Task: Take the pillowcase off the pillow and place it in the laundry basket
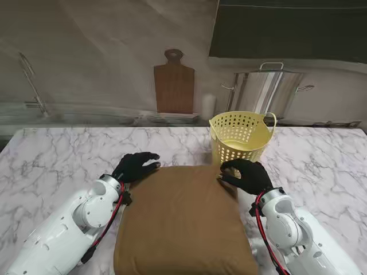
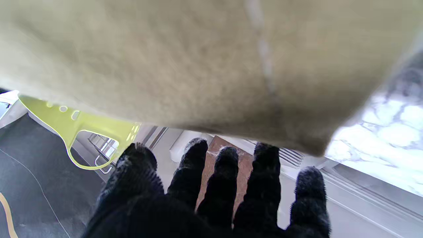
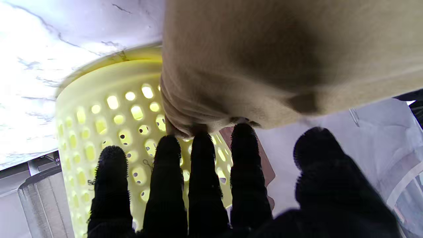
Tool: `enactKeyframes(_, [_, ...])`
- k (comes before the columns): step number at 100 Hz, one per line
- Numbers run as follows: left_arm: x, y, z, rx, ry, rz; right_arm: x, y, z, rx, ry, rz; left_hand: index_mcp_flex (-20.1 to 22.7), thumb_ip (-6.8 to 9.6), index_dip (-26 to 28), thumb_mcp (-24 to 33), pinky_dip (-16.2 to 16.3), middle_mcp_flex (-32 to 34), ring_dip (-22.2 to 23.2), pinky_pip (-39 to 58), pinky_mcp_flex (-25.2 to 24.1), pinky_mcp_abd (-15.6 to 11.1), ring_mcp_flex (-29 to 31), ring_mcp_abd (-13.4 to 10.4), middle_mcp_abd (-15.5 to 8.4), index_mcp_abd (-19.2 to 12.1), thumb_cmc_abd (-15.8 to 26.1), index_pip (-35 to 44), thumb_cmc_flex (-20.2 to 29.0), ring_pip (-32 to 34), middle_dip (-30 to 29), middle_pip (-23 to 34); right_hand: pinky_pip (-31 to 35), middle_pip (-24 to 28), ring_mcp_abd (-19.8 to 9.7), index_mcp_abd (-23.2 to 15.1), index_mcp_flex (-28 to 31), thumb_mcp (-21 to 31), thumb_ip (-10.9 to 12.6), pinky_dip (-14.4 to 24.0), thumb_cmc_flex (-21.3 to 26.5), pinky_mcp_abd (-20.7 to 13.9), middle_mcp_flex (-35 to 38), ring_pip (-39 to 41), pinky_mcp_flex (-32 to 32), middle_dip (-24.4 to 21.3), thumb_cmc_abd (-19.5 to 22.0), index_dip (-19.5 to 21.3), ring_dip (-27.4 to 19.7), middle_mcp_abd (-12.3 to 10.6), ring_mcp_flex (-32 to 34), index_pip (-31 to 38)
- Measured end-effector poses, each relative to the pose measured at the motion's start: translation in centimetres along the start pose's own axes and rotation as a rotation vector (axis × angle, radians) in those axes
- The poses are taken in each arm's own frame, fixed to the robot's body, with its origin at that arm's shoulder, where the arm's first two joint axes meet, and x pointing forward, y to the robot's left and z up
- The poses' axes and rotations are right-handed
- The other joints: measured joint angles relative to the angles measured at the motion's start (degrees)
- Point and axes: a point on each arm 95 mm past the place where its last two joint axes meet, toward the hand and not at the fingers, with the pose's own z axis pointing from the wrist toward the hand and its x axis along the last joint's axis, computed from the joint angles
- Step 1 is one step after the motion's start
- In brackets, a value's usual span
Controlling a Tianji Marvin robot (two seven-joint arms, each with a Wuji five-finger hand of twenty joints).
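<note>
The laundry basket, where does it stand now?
In the stand's view the yellow laundry basket stands on the marble table, right of centre, just beyond the pillow's far right corner, close to the right hand.

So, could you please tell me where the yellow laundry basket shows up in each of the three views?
Stand view: the laundry basket stands right of centre, just beyond the far right corner of the pillow.
Left wrist view: only its rim and handle show, at the picture's left edge beside the pillow.
Right wrist view: its perforated wall fills the picture's left half, beyond the right hand's fingers.
Shared landmark: the brown pillow.
</note>
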Motion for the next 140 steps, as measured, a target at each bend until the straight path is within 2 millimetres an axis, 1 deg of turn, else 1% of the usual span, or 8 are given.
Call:
enactKeyframes(57, [0.2,-0.4,-0.7,0.024,0.006,0.007,0.3,0.0,-0.7,-0.015,-0.001,-0.01,-0.02,0.0,0.0,0.0,0.01,-0.27,0.0,0.0,-0.01,0.0,0.0,0.0,0.02,0.04,0.0,0.0,0.0,-0.01,0.0,0.0,0.0,0.01,0.0,-0.02,0.0,0.0,0.0,0.0,0.0,-0.03,0.0,0.0,0.0,0.0,0.0,0.0,0.0,0.0,0.0,0.0])
enactKeyframes(74, [0.3,-0.5,-0.7,0.03,0.011,0.005,0.3,0.1,-0.7,-0.018,-0.003,-0.01,-1.3,0.0,0.0,0.0,0.01,-6.34,0.0,0.0,-0.02,0.0,-1.42,-0.01,0.16,0.07,0.0,-0.08,0.0,-0.81,-1.57,-2.77,0.0,0.01,0.0,-0.02,0.0,0.0,0.0,0.0,0.0,-0.07,0.0,0.0,0.0,0.0,0.0,0.0,0.0,0.0,0.0,0.0])
enactKeyframes(86, [0.2,-1.0,-1.1,0.043,0.01,-0.001,0.1,0.3,-0.7,-0.022,-0.01,-0.011,-4.13,0.0,-0.82,0.0,0.0,-8.79,-0.7,0.0,-0.05,0.0,-2.38,-0.02,0.28,0.07,0.0,-1.89,-0.01,-1.56,-4.24,-4.02,0.0,0.01,0.0,-0.02,0.0,0.0,0.0,0.0,0.0,-0.1,0.0,0.0,0.0,0.0,0.0,0.0,0.0,0.0,0.0,0.0])
enactKeyframes(102, [0.6,-2.7,-2.2,0.016,0.032,0.02,0.0,0.3,-0.9,-0.028,-0.015,-0.013,-8.09,0.0,-2.18,0.0,0.01,-8.83,-0.78,0.0,-0.13,0.0,-2.84,-0.03,0.3,0.08,0.0,-4.16,-0.03,-1.95,-4.96,-4.04,0.0,0.01,0.0,-0.03,0.0,0.0,0.0,0.0,0.0,-0.11,0.0,0.0,0.0,0.0,0.0,0.0,0.0,0.0,0.0,0.0])
enactKeyframes(113, [0.3,-4.5,-3.4,0.042,0.087,0.071,0.1,0.3,-1.0,-0.028,-0.015,-0.014,-8.14,0.0,-2.78,0.0,0.01,-8.83,-1.27,0.0,-0.13,0.0,-2.85,-0.07,0.31,0.08,0.0,-4.35,-0.64,-1.95,-4.97,-4.04,0.0,0.01,0.0,-0.03,0.0,0.0,0.0,0.0,0.0,-0.12,0.0,0.0,0.0,0.0,0.0,0.0,0.0,0.0,0.0,0.0])
enactKeyframes(126, [-1.4,-5.9,-5.2,0.029,0.092,0.129,0.1,0.3,-1.0,-0.028,-0.014,-0.018,-8.76,0.0,-3.01,-0.03,0.01,-8.83,-1.29,0.0,-0.18,-0.02,-2.93,-0.14,0.31,0.08,0.0,-4.5,-0.7,-1.99,-4.98,-4.04,0.0,0.01,0.0,-0.03,0.0,0.0,0.0,0.0,0.0,-0.14,0.0,0.0,0.0,0.0,0.0,0.0,0.0,0.0,0.0,0.0])
enactKeyframes(132, [-2.3,-6.2,-6.1,-0.001,0.075,0.149,0.1,0.3,-1.0,-0.027,-0.013,-0.019,-10.61,0.0,-4.31,-0.03,0.0,-8.83,-1.37,0.0,-0.24,-0.02,-2.93,-0.15,0.32,0.08,-0.1,-5.9,-0.7,-2.25,-5.05,-4.04,0.0,0.01,0.0,-0.03,0.0,0.0,0.0,0.0,0.0,-0.15,0.0,0.0,0.0,0.0,0.0,0.0,0.0,0.0,0.0,0.0])
enactKeyframes(140, [-3.3,-6.4,-7.1,-0.049,0.074,0.198,0.2,0.2,-1.0,-0.026,-0.011,-0.02,-14.14,0.0,-7.19,-0.43,-0.09,-10.4,-2.02,0.0,-0.66,-0.02,-2.93,-0.2,0.33,-0.23,-4.23,-8.66,-0.79,-2.68,-5.55,-4.16,0.0,0.01,0.0,-0.03,0.0,0.0,0.0,0.0,0.0,-0.16,0.0,0.0,0.0,0.0,0.0,0.0,0.0,0.0,0.0,0.0])
